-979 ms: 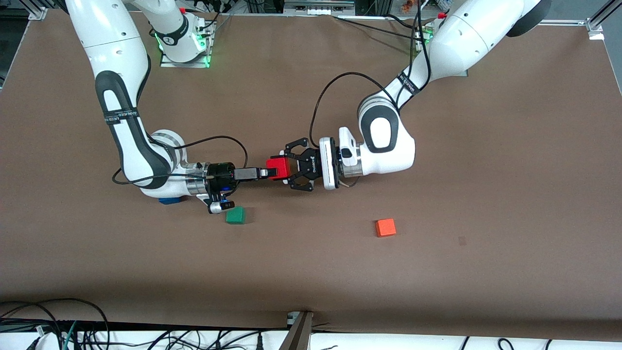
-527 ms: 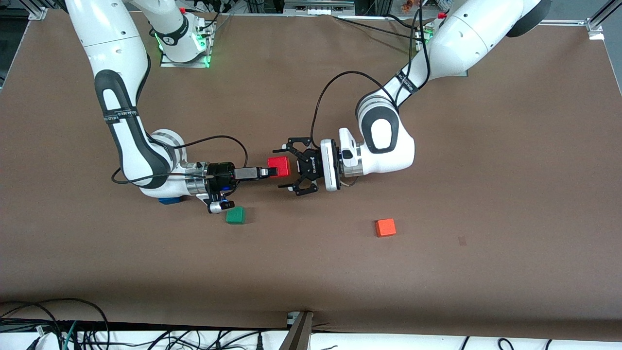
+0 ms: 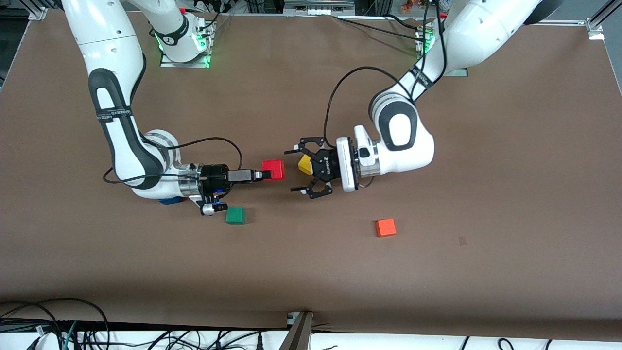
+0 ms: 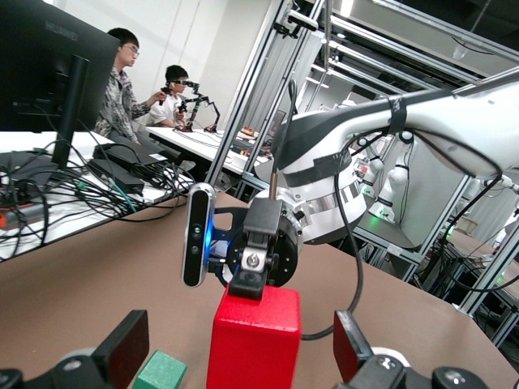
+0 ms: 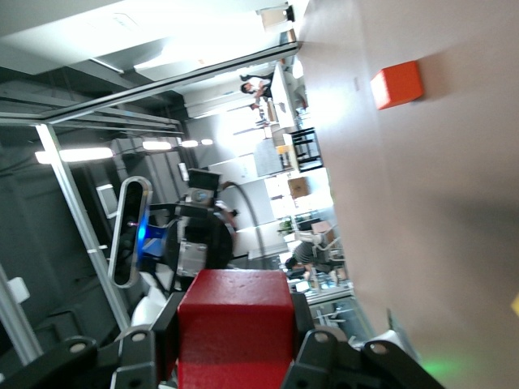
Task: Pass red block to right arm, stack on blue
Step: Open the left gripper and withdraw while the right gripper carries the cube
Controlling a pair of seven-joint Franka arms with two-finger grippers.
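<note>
Both arms are glossy white with rounded, jointed segments and dark grey caps over the joints. A black band with white lettering wraps each forearm. Black cables loop loosely from each forearm to the wrist. The right gripper (image 3: pixel 266 175) is black behind a silver wrist ring; the left gripper (image 3: pixel 303 170) is black, with linkage fingers, on a white flange. Green lights glow at both bases.

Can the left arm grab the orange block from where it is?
Probably yes. The left gripper has open, empty jaws, and the orange block sits alone on bare table with nothing beside it or in between.
</note>
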